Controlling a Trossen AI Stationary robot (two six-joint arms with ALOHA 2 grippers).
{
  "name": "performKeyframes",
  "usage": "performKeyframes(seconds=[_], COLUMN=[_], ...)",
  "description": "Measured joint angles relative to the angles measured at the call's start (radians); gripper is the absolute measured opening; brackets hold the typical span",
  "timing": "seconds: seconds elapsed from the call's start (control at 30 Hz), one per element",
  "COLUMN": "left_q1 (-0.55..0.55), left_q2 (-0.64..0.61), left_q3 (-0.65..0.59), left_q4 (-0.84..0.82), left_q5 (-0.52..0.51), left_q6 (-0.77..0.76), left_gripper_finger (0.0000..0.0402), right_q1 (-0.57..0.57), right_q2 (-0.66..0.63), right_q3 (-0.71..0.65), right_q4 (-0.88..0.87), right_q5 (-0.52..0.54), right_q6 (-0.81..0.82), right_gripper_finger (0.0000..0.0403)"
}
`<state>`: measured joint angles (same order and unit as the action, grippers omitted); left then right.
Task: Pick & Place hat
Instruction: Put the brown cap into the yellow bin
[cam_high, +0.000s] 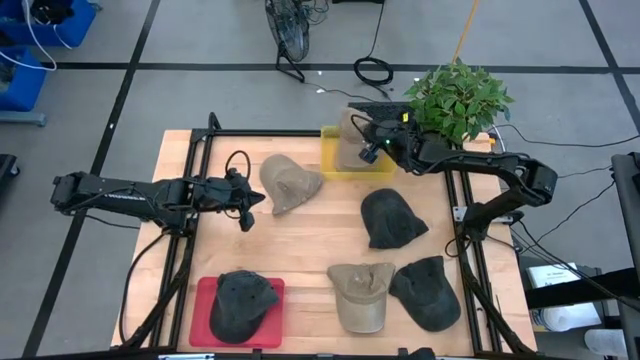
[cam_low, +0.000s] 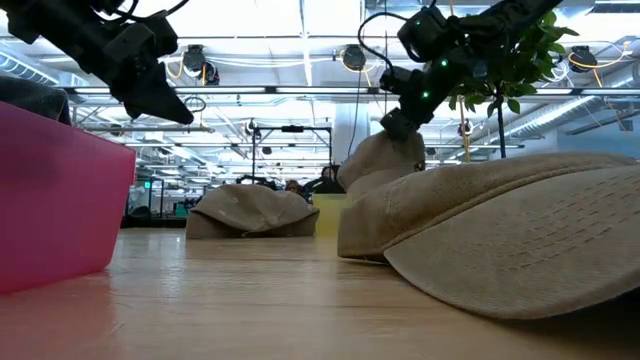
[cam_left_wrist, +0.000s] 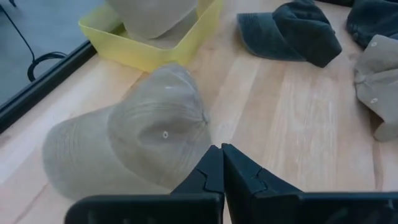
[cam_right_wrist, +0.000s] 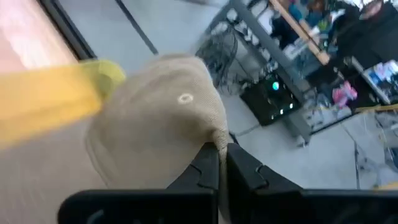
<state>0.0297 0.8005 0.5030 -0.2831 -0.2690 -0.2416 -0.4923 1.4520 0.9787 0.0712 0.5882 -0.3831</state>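
A tan hat (cam_high: 352, 140) sits in the yellow bin (cam_high: 335, 168) at the table's far edge, with my right gripper (cam_right_wrist: 222, 149) shut on it from above. A second tan hat (cam_high: 288, 183) lies crown-up on the wood, left of the bin. My left gripper (cam_left_wrist: 222, 157) is shut and hovers just left of that hat, above the table and touching nothing. A dark hat (cam_high: 243, 303) lies on the red tray (cam_high: 204, 300) at the near left. My right gripper pinches a ridge of cloth on the tan hat's crown (cam_right_wrist: 214, 127), a little to one side of the top button (cam_right_wrist: 185, 98). The fingers slant down from above and from the table's right. The hat (cam_low: 385, 160) hangs upright below them, its lower part inside the yellow bin (cam_low: 330, 208).
Three more hats lie on the table's right half: a dark one (cam_high: 392, 217) in the middle, a tan one (cam_high: 362, 295) and a dark one (cam_high: 428, 290) near the front edge. A potted plant (cam_high: 458, 97) stands at the far right corner, close to the right arm.
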Motion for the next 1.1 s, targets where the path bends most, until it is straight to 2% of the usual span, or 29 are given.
performKeyframes(seconds=[0.17, 0.27, 0.47, 0.67, 0.93, 1.1], left_q1=[0.011, 0.011, 0.011, 0.011, 0.011, 0.011], left_q2=[0.000, 0.000, 0.000, 0.000, 0.000, 0.000], left_q3=[0.000, 0.000, 0.000, 0.000, 0.000, 0.000], left_q4=[0.001, 0.001, 0.001, 0.001, 0.001, 0.001], left_q5=[0.006, 0.007, 0.007, 0.008, 0.008, 0.008], left_q6=[-0.002, -0.003, -0.007, -0.007, -0.003, -0.003], left_gripper_finger=[0.0008, 0.0003, 0.0007, 0.0007, 0.0007, 0.0007], right_q1=[-0.006, -0.001, 0.009, 0.060, 0.120, 0.121], right_q2=[0.007, 0.007, 0.007, -0.006, -0.006, -0.006], right_q3=[0.000, 0.000, -0.004, -0.026, -0.028, -0.028], right_q4=[0.021, -0.014, -0.136, -0.168, -0.205, -0.261], right_q5=[-0.140, -0.172, -0.157, -0.011, -0.012, -0.032], right_q6=[-0.033, -0.010, 0.057, 0.079, 0.085, 0.187], right_gripper_finger=[0.0000, 0.0000, 0.0001, 0.0002, 0.0006, 0.0035])
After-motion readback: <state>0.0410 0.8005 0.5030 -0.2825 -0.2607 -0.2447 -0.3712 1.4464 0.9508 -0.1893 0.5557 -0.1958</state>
